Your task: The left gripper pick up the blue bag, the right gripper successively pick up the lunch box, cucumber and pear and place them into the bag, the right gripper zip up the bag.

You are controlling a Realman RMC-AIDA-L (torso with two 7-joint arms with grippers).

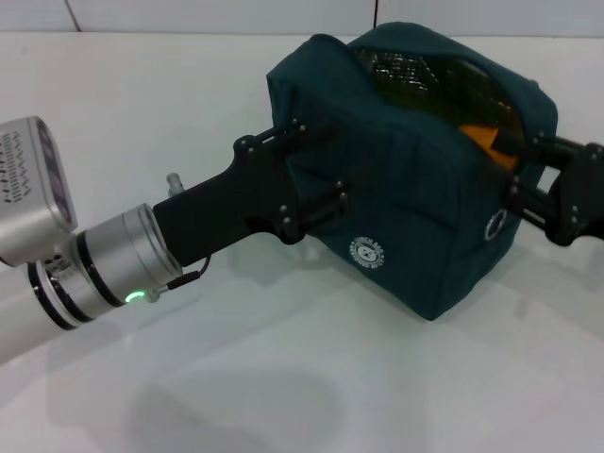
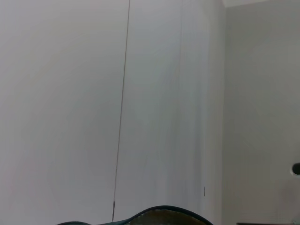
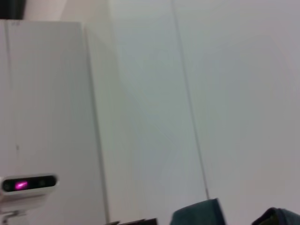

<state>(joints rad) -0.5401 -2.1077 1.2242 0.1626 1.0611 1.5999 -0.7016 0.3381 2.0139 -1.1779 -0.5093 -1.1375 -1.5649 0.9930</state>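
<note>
The blue bag (image 1: pixel 406 179) is held up off the white table, its top gaping open. My left gripper (image 1: pixel 304 175) is part open at the bag's left end, its black body running back to the silver wrist with the green light. At the bag's right end, my right gripper (image 1: pixel 528 175) is pressed against the fabric. Inside the opening I see the orange pear (image 1: pixel 491 140). The lunch box and the cucumber are hidden. The bag's rim (image 2: pixel 164 214) shows in the left wrist view, and the bag's fabric (image 3: pixel 197 213) shows in the right wrist view.
The white table (image 1: pixel 283 377) stretches out below and in front of the bag. Both wrist views face pale wall panels. A white camera head with a pink light (image 3: pixel 28 184) shows in the right wrist view.
</note>
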